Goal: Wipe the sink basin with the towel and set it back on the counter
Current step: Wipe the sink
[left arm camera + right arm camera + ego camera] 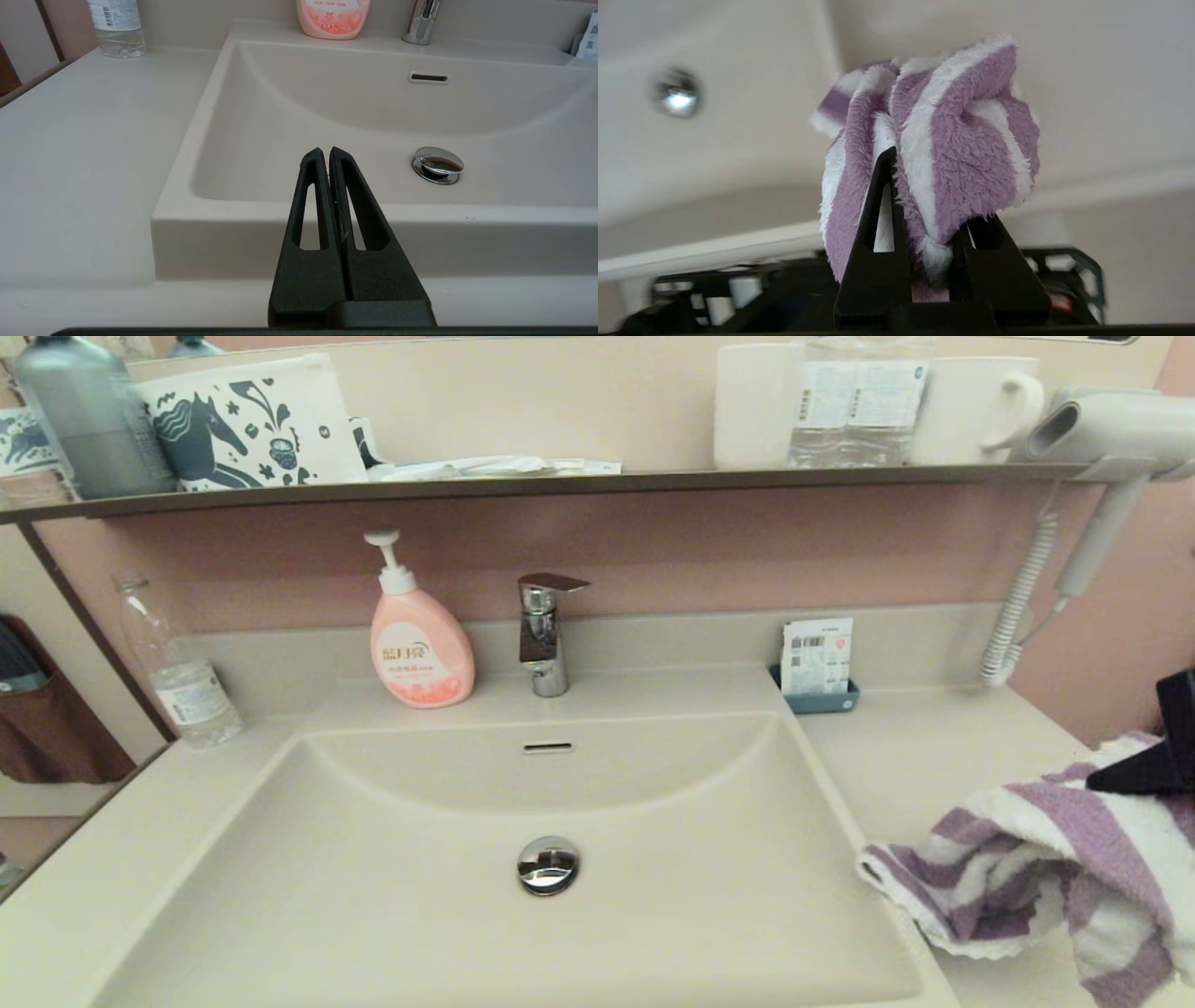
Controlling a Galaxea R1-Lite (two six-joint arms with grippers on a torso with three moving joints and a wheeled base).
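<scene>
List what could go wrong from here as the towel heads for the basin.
1. The right gripper pinches only a bunched fold of the striped towel; the fold might slip out during wiping.
2. Loose cloth hangs over the counter edge and may snag the sink basin rim.
3. A wide sweep could knock the pink soap bottle near the faucet.

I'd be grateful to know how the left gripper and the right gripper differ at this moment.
The left gripper is shut on nothing; the right gripper is clamped on the purple-striped towel. The left points at the sink basin from its front edge; the right is at the counter side. Both have black fingers.
</scene>
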